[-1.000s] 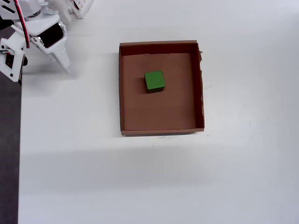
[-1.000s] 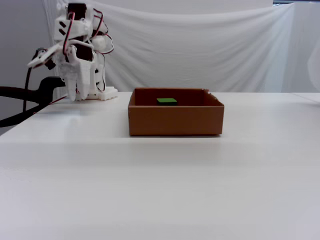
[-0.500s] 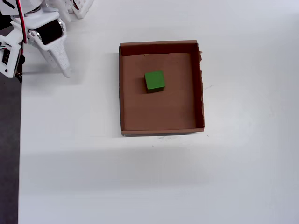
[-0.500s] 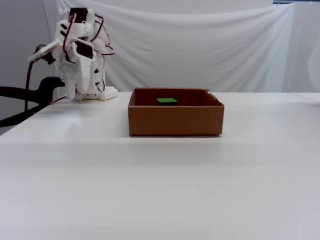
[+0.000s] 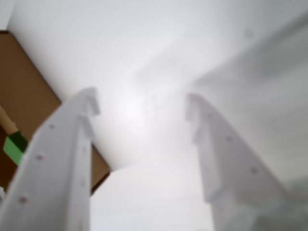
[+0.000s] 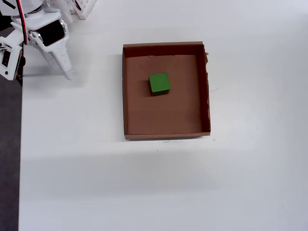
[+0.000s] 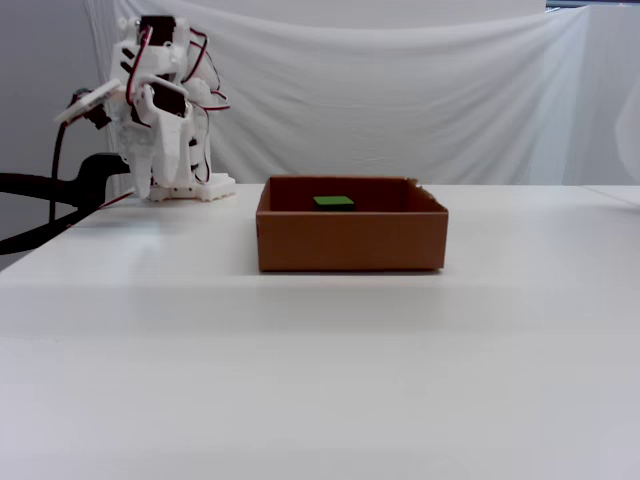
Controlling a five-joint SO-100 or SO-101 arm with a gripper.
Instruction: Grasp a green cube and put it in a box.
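Observation:
The green cube [image 6: 159, 83] rests on the floor of the brown box [image 6: 124, 96], a little toward its far wall and touching no wall. In the fixed view only the cube's top [image 7: 333, 202] shows above the box's front wall [image 7: 350, 245]. My gripper [image 5: 142, 108] is open with nothing between its white fingers. It is folded back near the arm's base, well to the left of the box, and one finger [image 6: 64, 63] points down at the table. The wrist view catches the cube [image 5: 13, 147] and the box [image 5: 26, 91] at its left edge.
The arm's white base [image 7: 190, 188] stands at the table's far left corner, with red wires along the arm [image 7: 160, 110]. The table's left edge [image 6: 20, 144] borders a dark floor. A white curtain [image 7: 400, 90] hangs behind the table.
The arm lifted and folded back slightly toward its base between one second and half a second ago, then held still. Cube and box have not moved.

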